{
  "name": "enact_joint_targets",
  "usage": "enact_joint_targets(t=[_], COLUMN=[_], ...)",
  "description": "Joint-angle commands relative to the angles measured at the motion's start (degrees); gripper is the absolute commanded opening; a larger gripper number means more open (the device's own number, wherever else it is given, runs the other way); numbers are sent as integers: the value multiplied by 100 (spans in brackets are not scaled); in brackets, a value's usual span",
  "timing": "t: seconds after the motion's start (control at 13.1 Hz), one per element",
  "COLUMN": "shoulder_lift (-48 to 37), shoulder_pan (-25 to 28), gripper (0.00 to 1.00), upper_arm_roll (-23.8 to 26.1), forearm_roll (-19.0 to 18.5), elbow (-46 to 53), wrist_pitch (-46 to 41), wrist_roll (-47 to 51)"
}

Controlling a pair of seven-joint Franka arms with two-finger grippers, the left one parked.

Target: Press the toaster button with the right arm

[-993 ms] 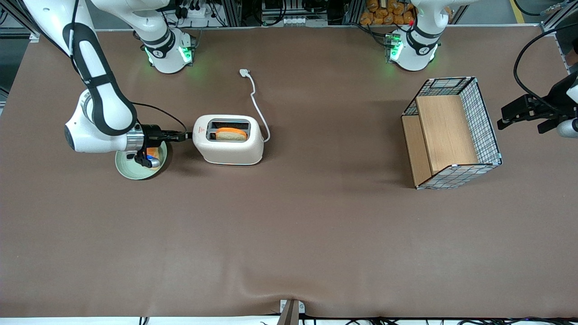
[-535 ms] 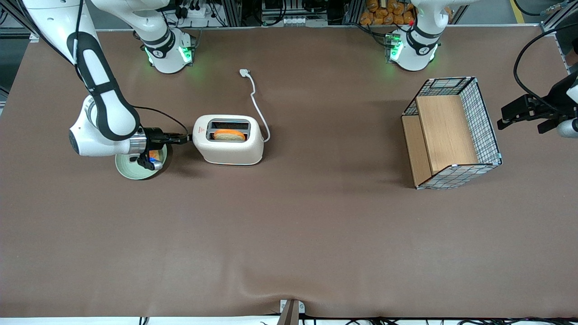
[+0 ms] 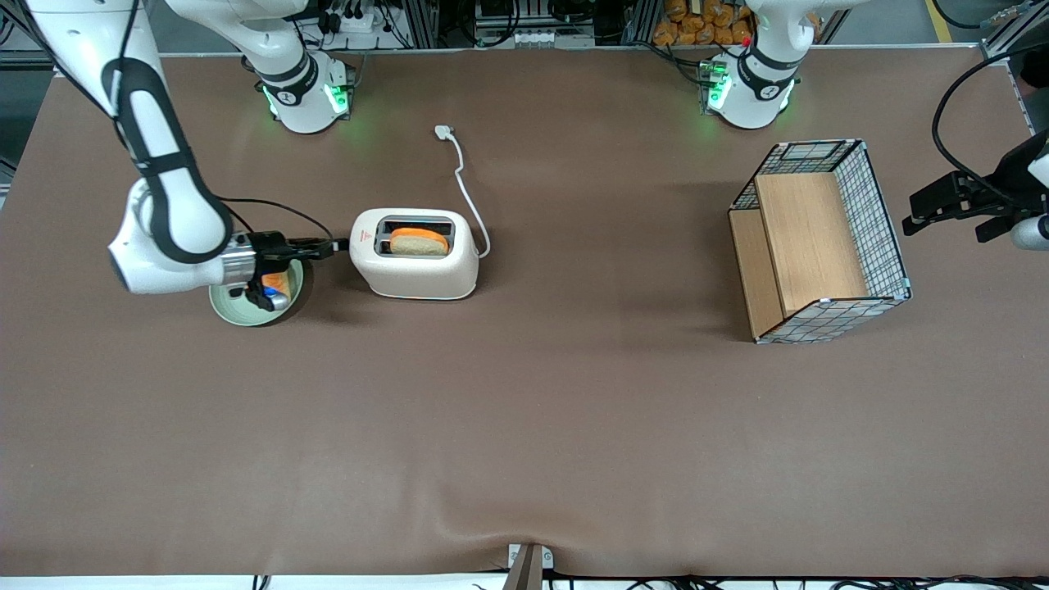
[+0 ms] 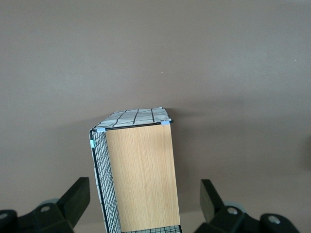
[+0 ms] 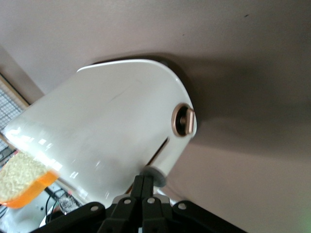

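Reaching in at a downward slant from the working arm's end of the desk [image 3: 524, 426], the right arm [image 3: 168, 205] holds its gripper [image 3: 328, 246] at the short end of the toaster [image 3: 415, 252]. The front view shows the whole layout but not the lever itself. The right wrist view does: the fingers [image 5: 142, 187] are pressed together, empty, and their tips sit right at the toaster button [image 5: 153, 175], a small grey tab at the bottom of a thin slot in the cream end wall. Contact looks likely, though the last gap cannot be judged. A round bronze-ringed knob [image 5: 184, 120] sits on the same end wall, apart from the tab.

The toaster is cream-white with rounded corners and two slots on top; a slice of toast [image 3: 419, 242] with an orange crust stands in the slot nearer the front camera, and shows blurred in the wrist view. Its white cord [image 3: 469, 197] runs away from the front camera to a plug [image 3: 443, 131] lying on the desk.

Under the wrist lies a pale green plate [image 3: 233, 307] holding something orange. A wire-and-wood basket [image 3: 819, 242] stands toward the parked arm's end, well apart; the left wrist view shows only it.
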Motion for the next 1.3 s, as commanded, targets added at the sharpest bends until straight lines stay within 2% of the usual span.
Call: enact_joint_targets(t=[0.0, 0.23, 0.38, 0.46, 0.53, 0.61, 0.69, 0.92, 0.99, 1.07, 1.22], shoulder_lift=[-43, -87, -340, -438, -499, -587, -753, -1298, -1500, -1667, -1862], shoulder_pan=[-197, -452, -488, -462, -435, -435, -435, -76, 65, 162, 242], gripper=[0, 0, 0, 7, 19, 41, 60, 86, 100, 100, 100], upper_arm_roll=[18, 9, -8, 9, 18, 18, 18, 62, 62, 97, 106], forearm_roll=[-612, -842, -1122, -1376, -1614, -1816, -2001, -3001, -3318, -3565, -3725], elbow=[978, 1745, 1991, 2236, 2552, 2834, 2967, 3056, 3047, 3021, 2995], wrist_pitch=[-1012, -1946, -2202, -2412, -2693, -2930, -3011, -2855, -2706, -2539, -2310], wrist_roll=[937, 1222, 1466, 1782, 1985, 2030, 2031, 2048, 2048, 2048, 2048])
